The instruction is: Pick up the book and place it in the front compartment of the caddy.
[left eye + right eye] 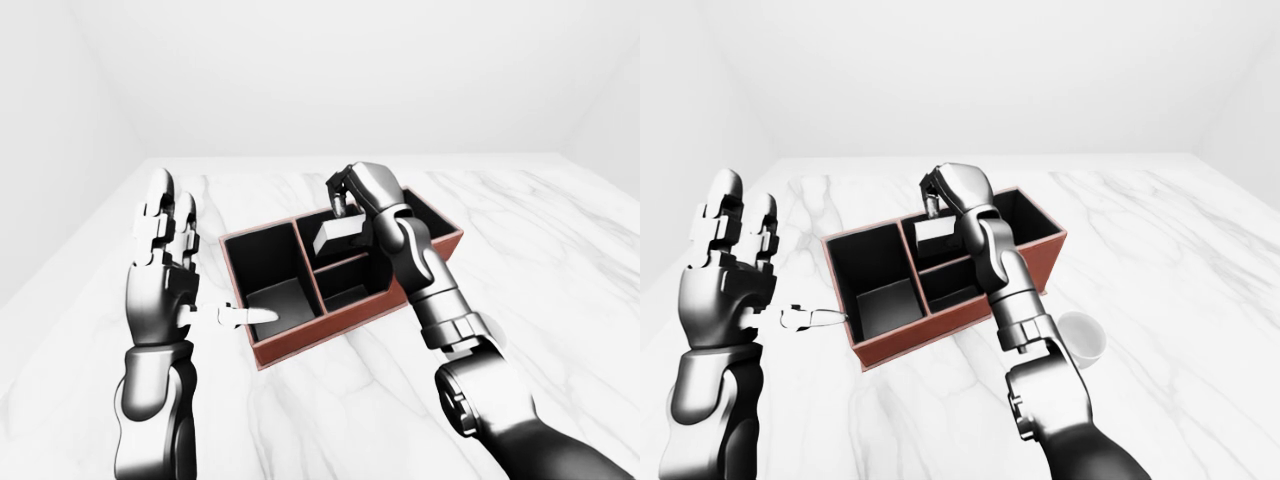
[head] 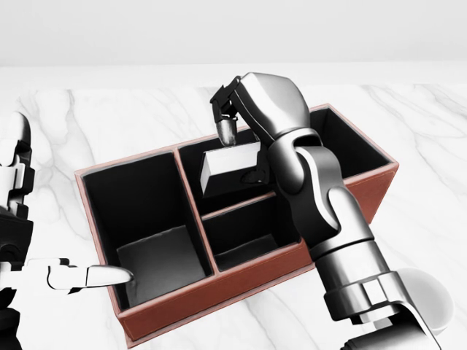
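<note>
The right hand (image 2: 241,117) hangs over the caddy (image 2: 146,321) at the centre of the head view, its fingers pinching the top edge of the book (image 2: 230,168). The book dangles tilted inside the upper middle compartment, 1 of the 4 visible, probably so it can slide down edge-first between the dividers. Whether it touches the compartment floor I cannot tell. The left hand (image 1: 165,270) stands spread wide, grasping nothing, at the left of the left-eye view, its thumb poking over the caddy's near rim, perhaps to steady it. A white cup (image 1: 1080,340) sits on the marble bench (image 1: 560,260) at lower right.
</note>
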Motion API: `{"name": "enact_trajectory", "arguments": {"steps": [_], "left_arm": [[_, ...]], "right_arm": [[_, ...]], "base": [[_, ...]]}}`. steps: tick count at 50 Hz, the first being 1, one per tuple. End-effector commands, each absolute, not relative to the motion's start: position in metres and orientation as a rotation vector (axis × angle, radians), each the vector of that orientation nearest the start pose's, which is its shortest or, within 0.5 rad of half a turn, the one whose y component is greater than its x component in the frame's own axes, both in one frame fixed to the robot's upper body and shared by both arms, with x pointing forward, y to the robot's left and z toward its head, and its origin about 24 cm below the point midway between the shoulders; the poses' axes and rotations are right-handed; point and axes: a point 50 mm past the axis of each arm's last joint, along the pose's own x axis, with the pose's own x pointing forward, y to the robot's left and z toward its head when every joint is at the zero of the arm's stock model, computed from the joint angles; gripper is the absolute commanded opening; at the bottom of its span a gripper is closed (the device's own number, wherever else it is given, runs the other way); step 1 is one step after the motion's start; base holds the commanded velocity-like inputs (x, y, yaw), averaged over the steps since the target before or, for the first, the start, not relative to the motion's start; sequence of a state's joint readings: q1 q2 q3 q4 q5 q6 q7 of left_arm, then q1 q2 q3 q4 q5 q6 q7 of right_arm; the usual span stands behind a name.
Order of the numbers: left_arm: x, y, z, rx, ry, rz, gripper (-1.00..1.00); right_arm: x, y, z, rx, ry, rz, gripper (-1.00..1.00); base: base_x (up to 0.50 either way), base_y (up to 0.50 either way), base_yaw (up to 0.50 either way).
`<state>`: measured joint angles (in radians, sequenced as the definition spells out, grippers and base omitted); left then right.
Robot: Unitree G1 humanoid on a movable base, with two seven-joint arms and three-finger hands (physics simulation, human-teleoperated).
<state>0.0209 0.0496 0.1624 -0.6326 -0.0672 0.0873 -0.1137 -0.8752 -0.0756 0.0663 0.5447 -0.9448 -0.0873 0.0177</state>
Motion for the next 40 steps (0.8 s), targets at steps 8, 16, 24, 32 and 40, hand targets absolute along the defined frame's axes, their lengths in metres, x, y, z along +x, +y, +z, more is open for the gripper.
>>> {"name": "enact_trajectory", "arguments": {"steps": [8, 16, 24, 32, 40], "left_arm": [[0.212, 0.182, 0.176, 0.062, -0.547, 0.015, 1.00], [0.213, 0.182, 0.175, 0.060, -0.544, 0.014, 1.00], [0.212, 0.182, 0.178, 0.061, -0.559, 0.014, 1.00], [0.212, 0.181, 0.176, 0.061, -0.549, 0.012, 1.00], [0.212, 0.180, 0.176, 0.063, -0.546, 0.009, 1.00]], "right_arm": [[0.386, -0.074, 0.193, -1.097, -0.479, 0.085, -1.00], [0.390, -0.072, 0.190, -1.108, -0.468, 0.078, -1.00], [0.393, -0.071, 0.192, -1.116, -0.466, 0.074, -1.00], [0.395, -0.071, 0.188, -1.131, -0.454, 0.071, -1.00], [0.399, -0.071, 0.187, -1.149, -0.448, 0.057, -1.00]], "base": [[0.00, 0.00, 0.00], [0.00, 0.00, 0.00], [0.00, 0.00, 0.00], [0.00, 0.00, 0.00], [0.00, 0.00, 0.00]]}}
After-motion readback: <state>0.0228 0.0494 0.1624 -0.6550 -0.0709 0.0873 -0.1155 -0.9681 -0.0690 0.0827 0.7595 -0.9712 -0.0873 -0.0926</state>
